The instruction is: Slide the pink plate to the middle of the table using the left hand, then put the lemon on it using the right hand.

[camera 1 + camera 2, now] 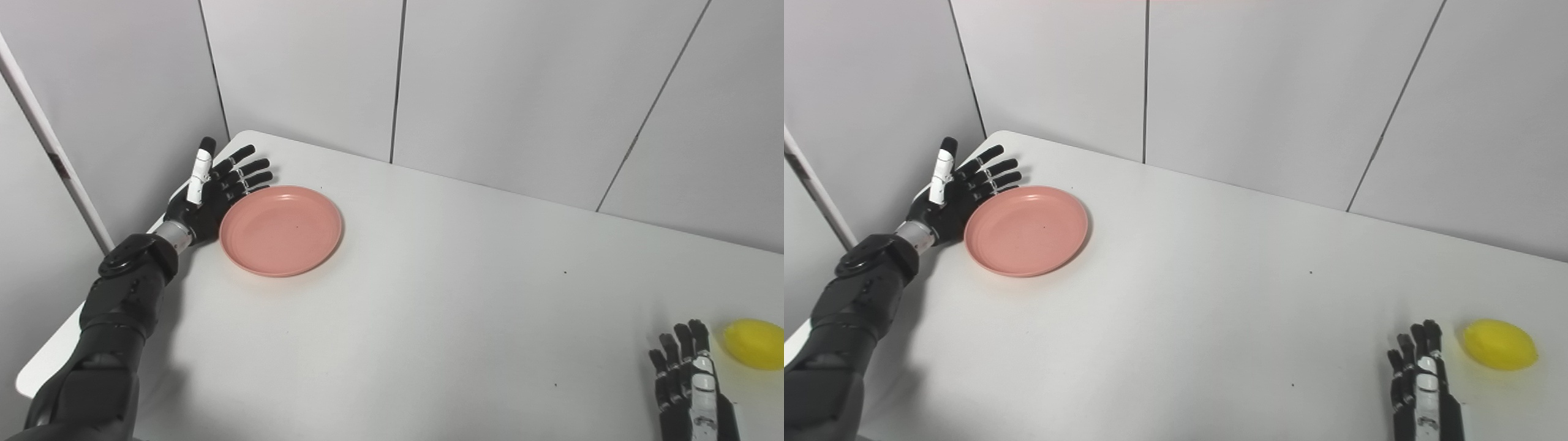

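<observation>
Left robot hand [211,193] lies spread w/ fingers apart, thumb up, right beside the far-left edge of the plate [280,231], holding nothing; can't tell if it touches. Right robot hand [1421,383] points fingers up, loosely spread, empty, just beside the lemon [1499,344], well right of plate. On counter [1213,294]: 1 pink plate, 1 lemon.
</observation>
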Robot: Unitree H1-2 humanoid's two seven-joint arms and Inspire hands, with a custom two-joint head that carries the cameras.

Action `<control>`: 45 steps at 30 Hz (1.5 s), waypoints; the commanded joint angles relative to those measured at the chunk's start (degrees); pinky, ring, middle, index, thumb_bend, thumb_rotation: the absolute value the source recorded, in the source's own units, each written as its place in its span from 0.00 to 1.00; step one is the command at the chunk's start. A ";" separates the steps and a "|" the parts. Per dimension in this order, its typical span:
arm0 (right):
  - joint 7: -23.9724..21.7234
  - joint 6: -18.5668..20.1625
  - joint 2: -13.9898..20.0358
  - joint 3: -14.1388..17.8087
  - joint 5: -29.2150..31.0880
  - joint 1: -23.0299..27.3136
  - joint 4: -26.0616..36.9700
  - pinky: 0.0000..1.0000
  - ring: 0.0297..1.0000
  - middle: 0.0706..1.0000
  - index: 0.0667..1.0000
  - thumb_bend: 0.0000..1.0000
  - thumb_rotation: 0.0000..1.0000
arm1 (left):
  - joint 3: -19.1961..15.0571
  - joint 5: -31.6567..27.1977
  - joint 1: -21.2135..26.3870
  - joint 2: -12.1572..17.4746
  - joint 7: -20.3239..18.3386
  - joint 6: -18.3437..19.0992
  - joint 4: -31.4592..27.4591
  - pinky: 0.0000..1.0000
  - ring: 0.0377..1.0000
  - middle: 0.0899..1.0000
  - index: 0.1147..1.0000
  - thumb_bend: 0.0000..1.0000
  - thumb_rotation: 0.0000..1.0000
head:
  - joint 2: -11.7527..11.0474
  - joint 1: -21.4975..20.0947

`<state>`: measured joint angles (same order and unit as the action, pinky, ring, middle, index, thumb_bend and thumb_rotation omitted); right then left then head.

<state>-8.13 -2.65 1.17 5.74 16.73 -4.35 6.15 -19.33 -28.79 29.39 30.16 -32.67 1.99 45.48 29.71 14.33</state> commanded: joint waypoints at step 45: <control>-0.20 -1.45 -1.40 -0.72 0.19 -1.45 -2.83 1.00 0.96 0.98 0.97 0.64 0.84 | 4.31 7.63 -13.62 -15.08 25.16 18.76 -44.34 0.89 0.86 0.83 0.87 0.90 0.90 | 0.94 -0.40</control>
<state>-8.14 -2.65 1.08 5.67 16.52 -4.25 6.17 -15.12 -21.79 14.86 14.91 -8.15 21.05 3.27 30.59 13.98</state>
